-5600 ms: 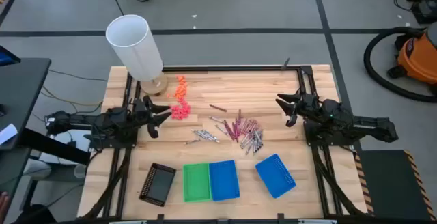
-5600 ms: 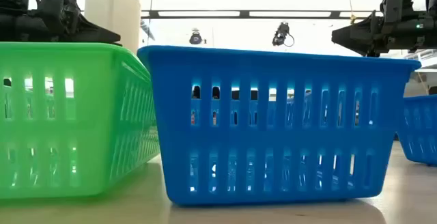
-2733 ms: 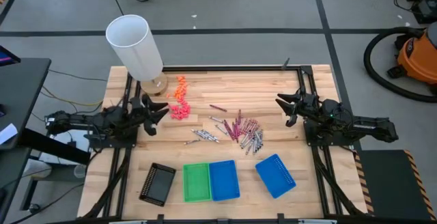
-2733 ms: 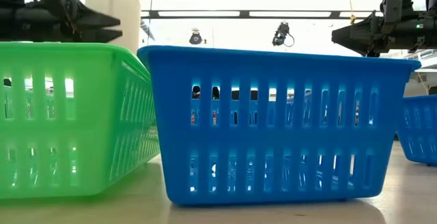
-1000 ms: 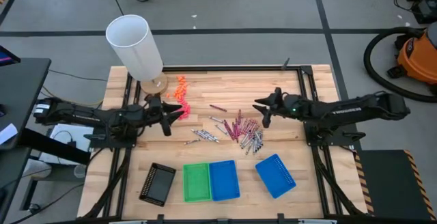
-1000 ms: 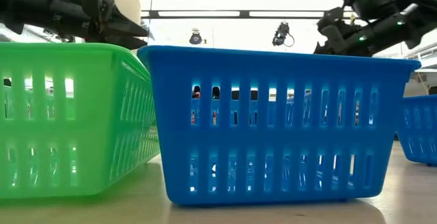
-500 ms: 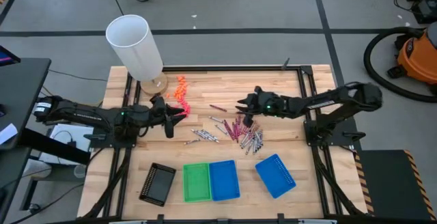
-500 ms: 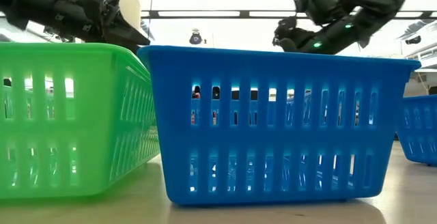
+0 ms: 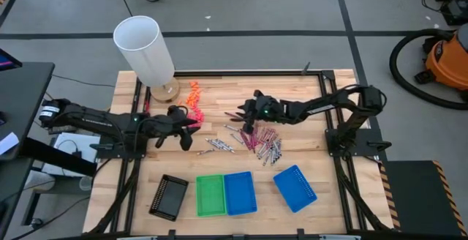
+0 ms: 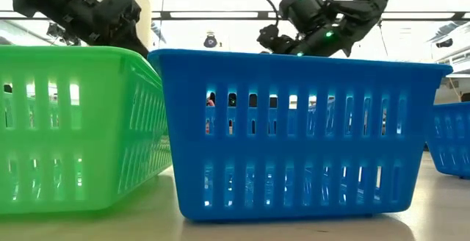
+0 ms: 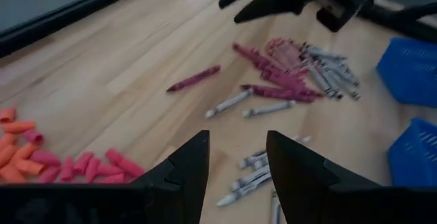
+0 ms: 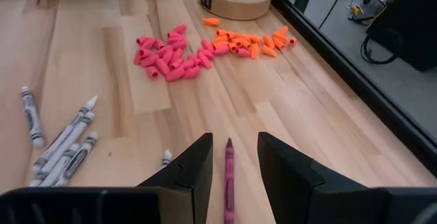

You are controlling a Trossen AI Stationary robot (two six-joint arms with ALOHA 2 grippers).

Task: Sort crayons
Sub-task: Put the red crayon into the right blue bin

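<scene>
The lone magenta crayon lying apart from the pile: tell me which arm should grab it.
Right. The right gripper hangs open directly over the lone magenta crayon, which lies lined up between its fingers in the right wrist view. The left gripper is open too, but sits farther off, nearer the pink bits.
</scene>
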